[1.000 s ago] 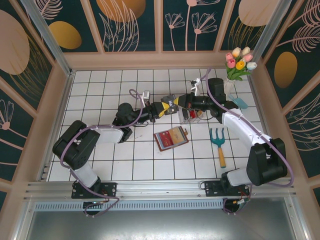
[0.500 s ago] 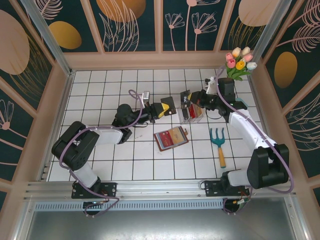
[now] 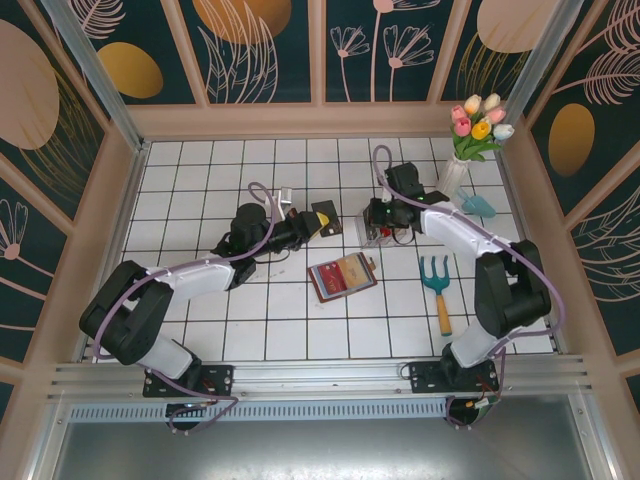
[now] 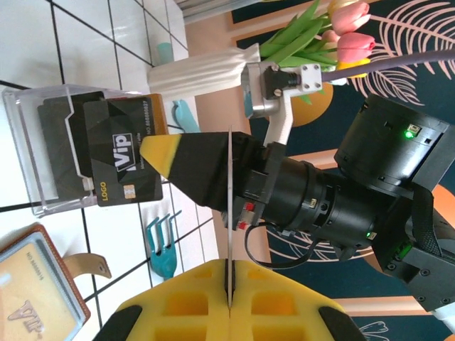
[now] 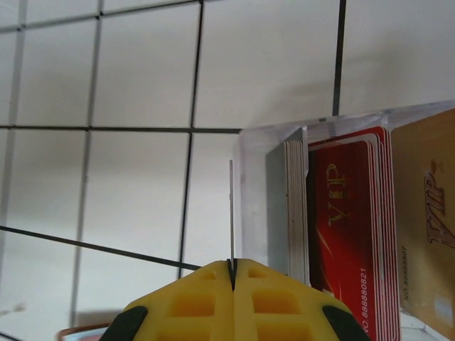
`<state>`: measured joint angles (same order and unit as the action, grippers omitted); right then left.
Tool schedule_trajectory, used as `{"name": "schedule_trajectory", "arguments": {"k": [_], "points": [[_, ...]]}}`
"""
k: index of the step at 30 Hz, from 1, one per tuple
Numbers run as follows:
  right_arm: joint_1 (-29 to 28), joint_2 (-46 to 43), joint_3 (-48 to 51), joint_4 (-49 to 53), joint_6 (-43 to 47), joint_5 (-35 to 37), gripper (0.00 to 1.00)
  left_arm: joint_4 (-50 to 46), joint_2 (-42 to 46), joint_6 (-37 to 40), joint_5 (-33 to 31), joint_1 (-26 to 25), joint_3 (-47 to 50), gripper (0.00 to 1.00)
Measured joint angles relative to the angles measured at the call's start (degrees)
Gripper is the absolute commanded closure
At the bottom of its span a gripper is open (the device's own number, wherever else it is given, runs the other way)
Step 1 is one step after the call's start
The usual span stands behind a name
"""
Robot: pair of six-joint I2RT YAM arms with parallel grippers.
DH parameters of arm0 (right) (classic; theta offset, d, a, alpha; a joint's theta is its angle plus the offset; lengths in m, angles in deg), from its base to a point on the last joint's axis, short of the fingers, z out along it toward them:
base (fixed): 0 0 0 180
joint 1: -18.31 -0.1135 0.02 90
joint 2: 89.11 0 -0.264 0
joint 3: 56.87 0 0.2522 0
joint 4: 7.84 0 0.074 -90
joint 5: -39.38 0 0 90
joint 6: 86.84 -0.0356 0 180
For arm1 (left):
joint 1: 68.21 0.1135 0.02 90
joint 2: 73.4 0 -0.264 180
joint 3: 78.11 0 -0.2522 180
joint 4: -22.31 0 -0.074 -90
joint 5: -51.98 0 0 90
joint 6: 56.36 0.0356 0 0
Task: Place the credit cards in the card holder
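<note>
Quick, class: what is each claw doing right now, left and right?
Left claw: closed, gripping a black card by its edge.
Right claw: closed, gripping the black VIP card.

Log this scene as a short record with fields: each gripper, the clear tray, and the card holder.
left gripper: shut on a dark card
right gripper: shut on a black VIP card, just outside the clear tray
clear tray: red VIP cards standing upright inside
card holder: lying open on the table, gold card in it, neither gripper at it
</note>
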<state>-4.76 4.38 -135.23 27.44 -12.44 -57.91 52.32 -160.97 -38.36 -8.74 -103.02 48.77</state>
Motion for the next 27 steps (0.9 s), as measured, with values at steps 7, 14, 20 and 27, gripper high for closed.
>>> {"name": "schedule_trajectory", "arguments": {"k": [7,14,20,27], "points": [[-1.68,2.29,-2.34,1.07,1.79,6.01,1.0,-0.79,-0.02,0.04,0.02,0.0,0.35,0.97],[-1.66,2.29,-3.21,1.55,2.25,8.76,1.0,-0.74,-0.46,0.02,0.2,0.0,0.37,0.97],[-1.66,2.62,-3.72,2.56,2.95,8.87,0.96,-0.7,-1.22,0.0,0.26,0.0,0.37,0.97],[-1.68,6.32,-4.17,3.04,3.15,9.27,0.71,0.22,-2.38,-0.24,1.16,0.0,0.37,0.96]]}}
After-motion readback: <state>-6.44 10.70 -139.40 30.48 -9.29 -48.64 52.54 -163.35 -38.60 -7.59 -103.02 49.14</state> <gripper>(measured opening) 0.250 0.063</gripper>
